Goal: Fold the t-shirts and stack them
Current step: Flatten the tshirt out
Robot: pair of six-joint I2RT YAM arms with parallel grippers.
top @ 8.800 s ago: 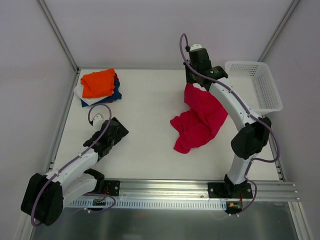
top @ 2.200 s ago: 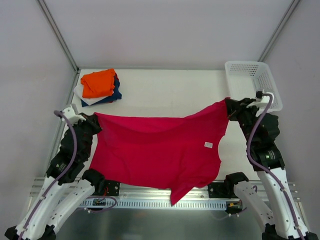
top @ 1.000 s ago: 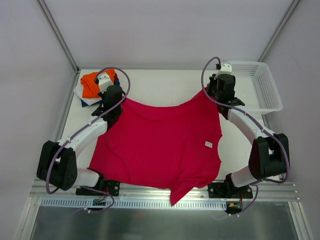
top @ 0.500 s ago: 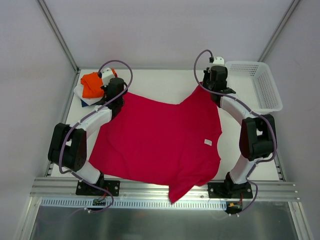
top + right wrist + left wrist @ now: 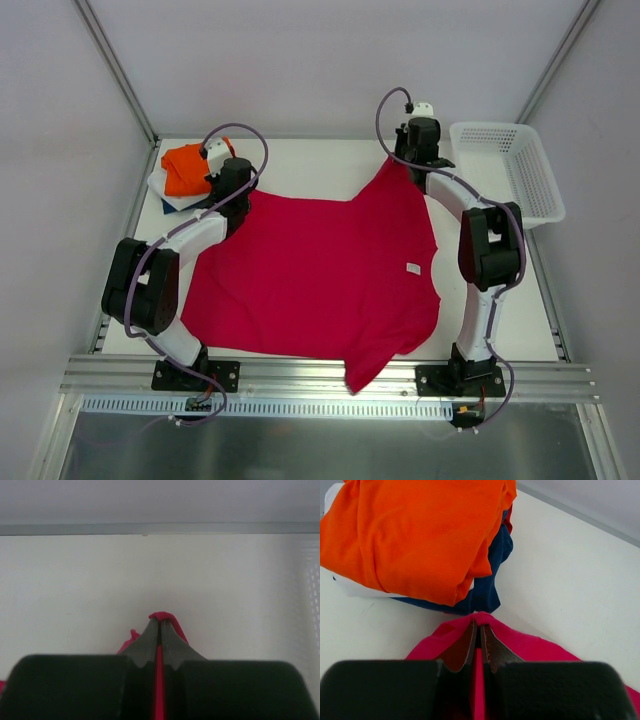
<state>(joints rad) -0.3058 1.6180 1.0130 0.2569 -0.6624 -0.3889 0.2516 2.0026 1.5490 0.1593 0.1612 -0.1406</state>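
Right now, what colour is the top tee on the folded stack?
The top tee is orange, clearest in the left wrist view.

A white tabletop [image 5: 310, 165] seen from above. A crimson t-shirt [image 5: 320, 270] lies spread across most of its middle, with a small white neck label [image 5: 411, 268] showing towards the right. One lower corner of the shirt hangs over the near edge onto a metal rail [image 5: 520, 380]. In the far left corner sits a folded stack, an orange t-shirt [image 5: 185, 168] on top and a white t-shirt [image 5: 158, 185] and a navy t-shirt [image 5: 205, 200] beneath it. A white mesh basket [image 5: 505, 165] stands in the far right corner.
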